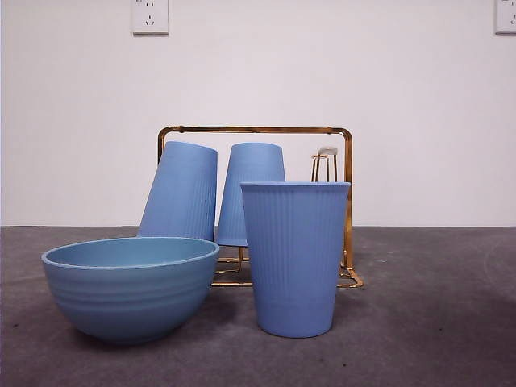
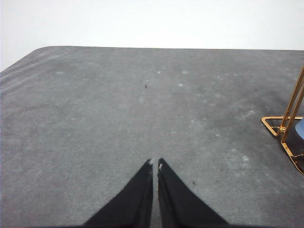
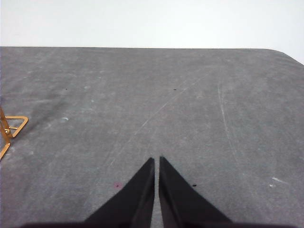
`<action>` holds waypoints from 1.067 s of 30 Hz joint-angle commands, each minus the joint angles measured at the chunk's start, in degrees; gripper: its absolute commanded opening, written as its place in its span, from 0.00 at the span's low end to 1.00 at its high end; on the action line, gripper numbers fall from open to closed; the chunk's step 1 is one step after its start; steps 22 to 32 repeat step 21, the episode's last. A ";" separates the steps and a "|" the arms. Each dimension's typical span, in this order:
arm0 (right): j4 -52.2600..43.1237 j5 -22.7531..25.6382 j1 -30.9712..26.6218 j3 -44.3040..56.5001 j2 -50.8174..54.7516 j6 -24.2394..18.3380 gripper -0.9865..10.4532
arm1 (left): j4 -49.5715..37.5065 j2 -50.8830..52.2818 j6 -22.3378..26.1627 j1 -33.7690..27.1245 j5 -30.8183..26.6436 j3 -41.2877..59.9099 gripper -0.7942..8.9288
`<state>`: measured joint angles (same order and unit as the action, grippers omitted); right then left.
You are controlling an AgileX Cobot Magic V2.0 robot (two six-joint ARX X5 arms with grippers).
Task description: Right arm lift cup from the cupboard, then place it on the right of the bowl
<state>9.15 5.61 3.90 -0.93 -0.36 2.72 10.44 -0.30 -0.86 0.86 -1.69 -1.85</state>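
Observation:
In the front view a ribbed blue cup [image 1: 295,256] stands upright on the table, right of the wide blue-teal bowl [image 1: 131,285] and close beside it. Behind them the gold wire cupboard [image 1: 347,208] holds two more blue cups upside down on its pegs, one leaning at the left [image 1: 182,192] and one in the middle [image 1: 250,171]; its right peg [image 1: 326,160] is bare. My right gripper [image 3: 156,160] is shut and empty over bare grey table, with a corner of the cupboard [image 3: 10,127] at the picture's edge. My left gripper [image 2: 155,163] is shut and empty too.
The grey table top [image 1: 435,322] stretches to the right of the cup. A white wall with two sockets [image 1: 150,16] stands behind. The left wrist view shows the cupboard's foot [image 2: 285,133] at its edge.

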 commanded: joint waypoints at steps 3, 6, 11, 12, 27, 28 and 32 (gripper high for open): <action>-0.15 0.02 -0.07 0.24 0.15 -0.57 0.10 | 0.28 0.11 -0.02 -0.11 -0.44 1.14 0.10; -0.15 0.02 -0.07 0.24 0.15 -0.57 0.10 | 0.28 0.11 -0.02 -0.11 -0.44 1.14 0.10; -0.15 0.02 -0.07 0.24 0.15 -0.57 0.10 | 0.28 0.11 -0.04 -0.11 -0.44 1.14 0.10; -0.15 0.02 -0.07 0.24 0.15 -0.57 0.10 | 0.26 0.11 -0.04 -0.11 -0.44 1.14 0.10; -0.15 0.02 -0.07 0.24 0.15 -0.57 0.10 | 0.28 0.11 -0.04 0.35 -0.44 1.14 0.10; -0.15 0.02 -0.07 0.24 0.15 -0.57 0.10 | 0.28 0.11 -0.04 0.35 -0.44 1.14 0.10; -0.15 0.02 -0.07 0.24 0.15 -0.57 0.10 | 0.28 0.11 -0.04 0.35 -0.44 1.14 0.10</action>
